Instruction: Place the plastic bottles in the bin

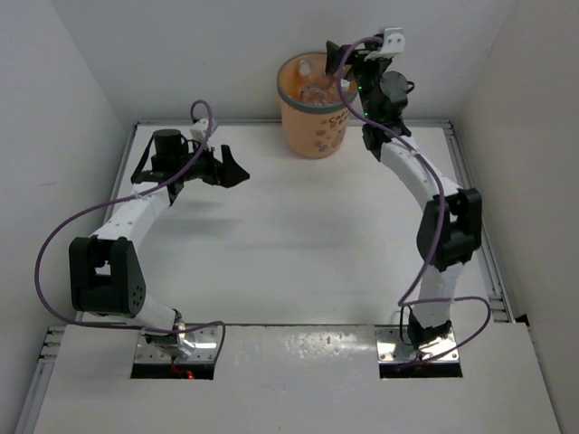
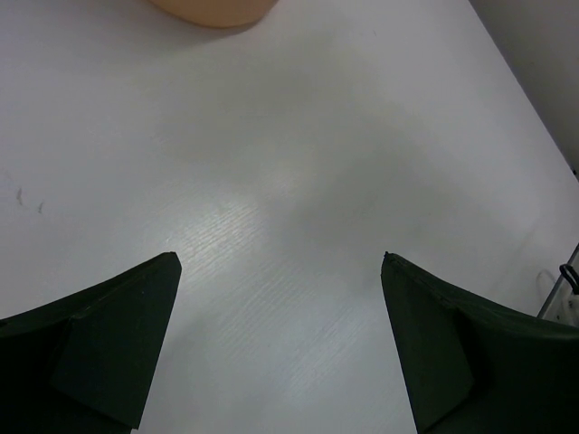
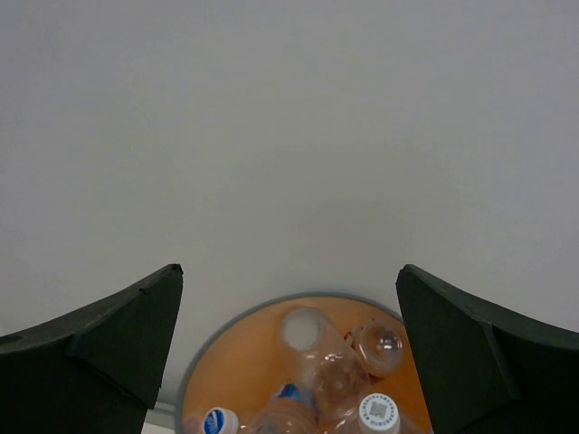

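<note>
the left gripper (image 1: 228, 170) hangs over the left side of the white table (image 1: 289, 244), jaws spread wide and holding nothing. its wrist view shows bare tabletop between the dark fingers (image 2: 109, 344) and a sliver of the bin (image 2: 213, 11) at the top edge. further right, the bin (image 1: 312, 131) stands upright at the back of the table. the right gripper (image 1: 336, 56) is raised over its rim, jaws likewise apart and empty. the right wrist view looks down inside, where the plastic bottles (image 3: 317, 366) lie jumbled, some capped blue or white. from overhead they are just a pale blur.
</note>
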